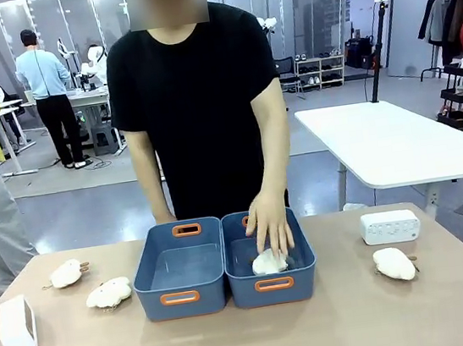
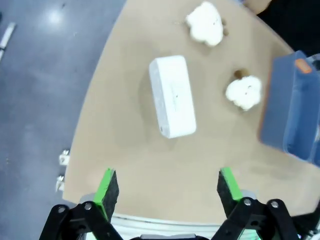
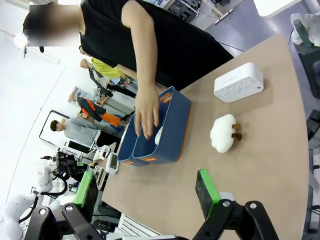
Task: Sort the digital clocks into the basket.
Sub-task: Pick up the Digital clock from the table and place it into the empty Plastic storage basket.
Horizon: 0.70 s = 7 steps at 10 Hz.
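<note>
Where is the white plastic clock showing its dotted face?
Front view: the white rectangular plastic clock sits right of the right-hand blue plastic bin, beyond a white plush toy.

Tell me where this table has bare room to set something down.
Widest bare table is the strip along the near edge, between the left clock and the right plush toy. A narrower gap lies between the right bin and the right clock. Crowded: two plush toys left of the left bin; the person's hand in the right bin.

Person's hand (image 1: 271,223) is down in the right-hand bin (image 1: 296,289), covering most of 1 plush toy (image 1: 269,263). On the left wrist view a blurred blue bin (image 2: 292,115) runs off the right edge.
</note>
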{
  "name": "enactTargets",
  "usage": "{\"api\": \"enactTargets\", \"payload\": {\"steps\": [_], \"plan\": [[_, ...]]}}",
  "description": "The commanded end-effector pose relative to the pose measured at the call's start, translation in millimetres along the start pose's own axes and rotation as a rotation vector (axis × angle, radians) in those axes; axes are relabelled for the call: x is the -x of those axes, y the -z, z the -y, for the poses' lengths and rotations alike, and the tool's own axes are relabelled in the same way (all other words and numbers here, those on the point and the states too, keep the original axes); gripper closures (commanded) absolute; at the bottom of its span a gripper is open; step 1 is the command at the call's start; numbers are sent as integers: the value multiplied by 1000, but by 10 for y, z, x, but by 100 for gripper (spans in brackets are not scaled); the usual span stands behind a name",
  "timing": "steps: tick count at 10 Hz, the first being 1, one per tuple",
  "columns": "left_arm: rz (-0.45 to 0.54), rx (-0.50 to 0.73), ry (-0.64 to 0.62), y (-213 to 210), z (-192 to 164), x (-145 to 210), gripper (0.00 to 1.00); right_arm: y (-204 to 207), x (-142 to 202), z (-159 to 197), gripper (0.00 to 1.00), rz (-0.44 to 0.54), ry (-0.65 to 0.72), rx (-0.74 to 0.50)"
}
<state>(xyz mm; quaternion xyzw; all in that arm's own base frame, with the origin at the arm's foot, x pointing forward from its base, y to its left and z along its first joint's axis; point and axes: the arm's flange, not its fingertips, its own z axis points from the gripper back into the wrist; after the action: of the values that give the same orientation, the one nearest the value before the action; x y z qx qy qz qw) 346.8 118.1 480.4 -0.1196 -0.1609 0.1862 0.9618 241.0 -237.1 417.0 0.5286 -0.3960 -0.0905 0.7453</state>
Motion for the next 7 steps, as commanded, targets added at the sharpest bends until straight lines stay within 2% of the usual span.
{"api": "enactTargets", "payload": {"steps": [1,2,4,5,6,7], "plan": [[-26,-126,-34,345,294,-123,0,-9,-6,-13,0,10,2,-10],[5,-181,-73,530,425,-175,0,-9,-6,-13,0,10,2,-10],[32,-219,-204,919,656,-340,0,-9,-6,-13,0,10,2,-10],[39,-274,-233,1079,664,-386,0,-9,-6,-13,0,10,2,-10],[31,-268,-268,1242,679,-432,0,-9,-6,-13,0,10,2,-10],[38,-287,-237,1415,689,-520,0,-9,-6,-13,0,10,2,-10]]}}
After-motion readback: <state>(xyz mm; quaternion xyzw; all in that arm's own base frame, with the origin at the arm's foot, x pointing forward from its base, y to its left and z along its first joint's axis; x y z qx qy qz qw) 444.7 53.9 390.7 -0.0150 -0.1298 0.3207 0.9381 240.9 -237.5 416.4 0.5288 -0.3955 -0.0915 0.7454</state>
